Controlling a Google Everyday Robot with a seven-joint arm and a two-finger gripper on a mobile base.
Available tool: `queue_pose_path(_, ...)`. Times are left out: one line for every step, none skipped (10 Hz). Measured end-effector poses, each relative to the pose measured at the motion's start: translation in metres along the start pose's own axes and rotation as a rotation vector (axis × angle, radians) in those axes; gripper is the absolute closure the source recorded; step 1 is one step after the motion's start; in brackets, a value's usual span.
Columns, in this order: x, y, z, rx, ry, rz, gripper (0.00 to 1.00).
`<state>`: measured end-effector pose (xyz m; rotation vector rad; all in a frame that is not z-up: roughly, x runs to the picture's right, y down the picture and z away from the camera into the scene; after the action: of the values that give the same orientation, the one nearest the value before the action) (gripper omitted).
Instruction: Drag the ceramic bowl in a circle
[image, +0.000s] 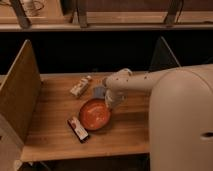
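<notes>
The ceramic bowl is a wide, shallow orange-red dish on the wooden table, near its middle. My gripper hangs down from the white arm that reaches in from the right. It sits at the bowl's far right rim, touching it or just inside it. The white mug does not show; the arm covers the spot behind the bowl.
A pale bottle lies at the back left of the bowl, with a blue-grey object beside it. A dark bar-shaped packet lies right by the bowl's front left edge. A wooden side panel stands at the table's left end, a dark one at the right end.
</notes>
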<state>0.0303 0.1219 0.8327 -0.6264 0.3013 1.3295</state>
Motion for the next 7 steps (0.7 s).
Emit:
queue_pose_path(0.013,-0.001,-0.002,0.001,0.010,-0.006,1.00)
queue_pose_path(0.024,-0.006,-0.004,0.009,0.019,-0.001,1.00)
queue_pose_path(0.031,-0.011,-0.006,0.018,0.024,0.010,1.00)
queue_pose_path(0.039,-0.026,-0.009,0.046,0.029,0.038,1.00)
queue_pose_path(0.044,-0.047,-0.012,0.077,0.029,0.085,1.00)
queue_pose_path(0.045,-0.061,-0.013,0.094,0.027,0.121,1.00)
queue_pose_path(0.039,-0.078,-0.013,0.113,0.019,0.162,1.00)
